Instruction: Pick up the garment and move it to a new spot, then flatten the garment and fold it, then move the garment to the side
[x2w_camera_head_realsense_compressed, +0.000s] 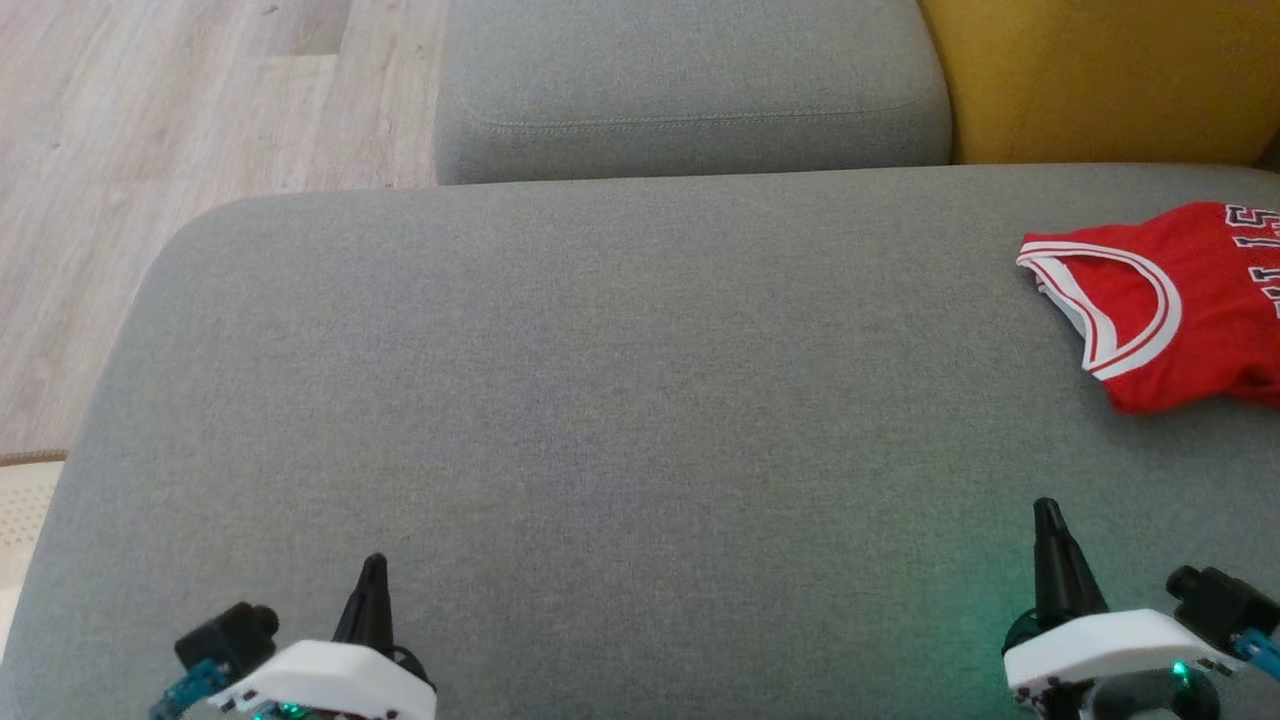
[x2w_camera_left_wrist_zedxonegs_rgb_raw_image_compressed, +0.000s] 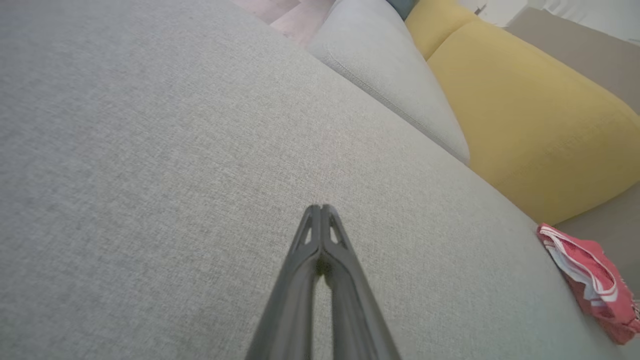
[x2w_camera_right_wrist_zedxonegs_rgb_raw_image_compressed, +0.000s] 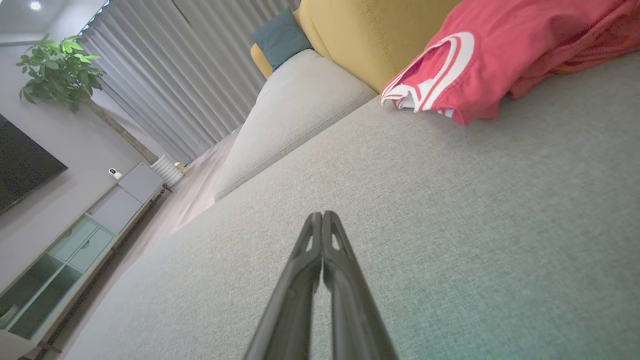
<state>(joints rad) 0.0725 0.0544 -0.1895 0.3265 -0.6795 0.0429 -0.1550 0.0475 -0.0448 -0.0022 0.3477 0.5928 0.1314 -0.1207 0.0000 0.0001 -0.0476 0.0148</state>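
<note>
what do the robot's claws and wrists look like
The left claw and right claw each have two long, dark, tapering fingers with slotted cut-outs near the tips. Each is set in a white wrist shell, with a small black camera on a blue fitting beside it and a green glow.

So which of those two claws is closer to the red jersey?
The right claw: the red jersey lies on the grey cushion ahead of it, while the left claw sits far across on the other side.
</note>
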